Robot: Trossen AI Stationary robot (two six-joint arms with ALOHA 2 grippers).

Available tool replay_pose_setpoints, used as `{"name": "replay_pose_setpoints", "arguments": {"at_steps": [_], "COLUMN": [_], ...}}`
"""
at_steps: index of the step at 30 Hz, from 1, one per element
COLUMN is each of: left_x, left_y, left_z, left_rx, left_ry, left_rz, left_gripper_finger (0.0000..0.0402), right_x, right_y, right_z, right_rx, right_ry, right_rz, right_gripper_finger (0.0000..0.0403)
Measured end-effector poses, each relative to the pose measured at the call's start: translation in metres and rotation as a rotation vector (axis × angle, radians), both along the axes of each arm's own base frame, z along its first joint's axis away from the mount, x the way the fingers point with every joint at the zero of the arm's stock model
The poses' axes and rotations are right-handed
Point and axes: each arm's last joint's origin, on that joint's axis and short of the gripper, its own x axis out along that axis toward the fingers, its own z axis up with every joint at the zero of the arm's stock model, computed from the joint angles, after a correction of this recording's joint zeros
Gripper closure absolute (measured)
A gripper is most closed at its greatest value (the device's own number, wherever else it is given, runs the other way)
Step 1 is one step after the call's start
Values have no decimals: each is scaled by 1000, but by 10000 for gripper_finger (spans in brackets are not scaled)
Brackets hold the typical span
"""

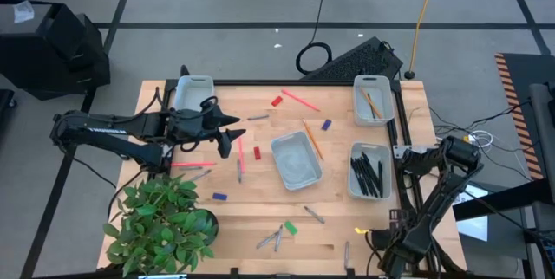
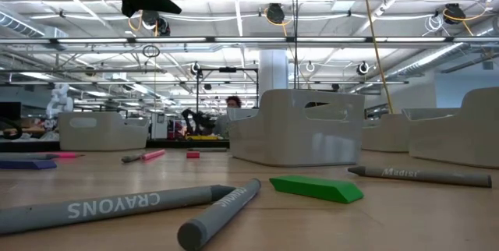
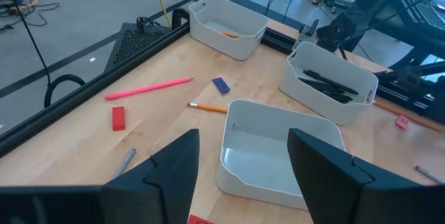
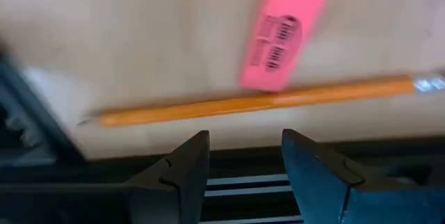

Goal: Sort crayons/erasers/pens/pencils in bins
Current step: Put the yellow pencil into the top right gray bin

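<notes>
Nearest the low camera, two grey crayons [image 2: 117,204] lie crossed on the wooden table [image 1: 260,218], one printed "CRAYONS", with a flat green eraser [image 2: 316,189] just beyond them and another grey crayon [image 2: 421,175] to the right.

From above, four pale bins sit on the table. The middle bin [image 1: 296,159] holds nothing. The bin at the right edge [image 1: 368,171] holds several black pens [image 1: 367,175]. The bin at the far right corner [image 1: 373,99] holds an orange pencil [image 1: 371,102]. The fourth bin [image 1: 192,93] stands at the far left, beside the left arm.

The left gripper [image 1: 227,133] hovers above the table left of the middle bin, its fingers spread apart and holding nothing. A pink pencil [image 1: 240,159] lies just below it, another pink pencil [image 1: 299,99] lies near a red eraser [image 1: 277,100], and an orange pencil [image 1: 313,139] rests against the middle bin's right side. A blue eraser [image 1: 326,125], a second red eraser [image 1: 257,152] and a purple eraser [image 1: 219,197] are scattered about. A leafy potted plant [image 1: 160,223] stands at the near left corner.

The right gripper [image 4: 240,165] sits at the table's right edge, fingers spread, empty; its camera shows a pink eraser [image 4: 281,34] touching an orange pencil [image 4: 257,104].
</notes>
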Motion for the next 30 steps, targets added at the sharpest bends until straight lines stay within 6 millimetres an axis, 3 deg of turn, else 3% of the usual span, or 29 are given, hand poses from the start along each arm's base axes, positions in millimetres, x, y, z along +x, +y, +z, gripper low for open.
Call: {"name": "replay_pose_setpoints", "arguments": {"at_steps": [8, 13, 19, 30], "left_x": [0, 0, 0, 0], "left_y": [0, 0, 0, 0], "left_z": [0, 0, 0, 0], "left_rx": [0, 0, 0, 0], "left_ry": [0, 0, 0, 0], "left_rz": [0, 0, 0, 0], "left_gripper_finger": [179, 179, 179, 179], "right_x": [0, -7, -11, -5], "right_y": [-3, -15, -29, -38], "right_z": [17, 4, -13, -6], "right_rx": [-58, -70, -89, -100], "right_ry": [-58, -68, -54, -40], "right_rz": [-426, -639, -720, -753], "right_gripper_finger": [229, 229, 245, 280]}}
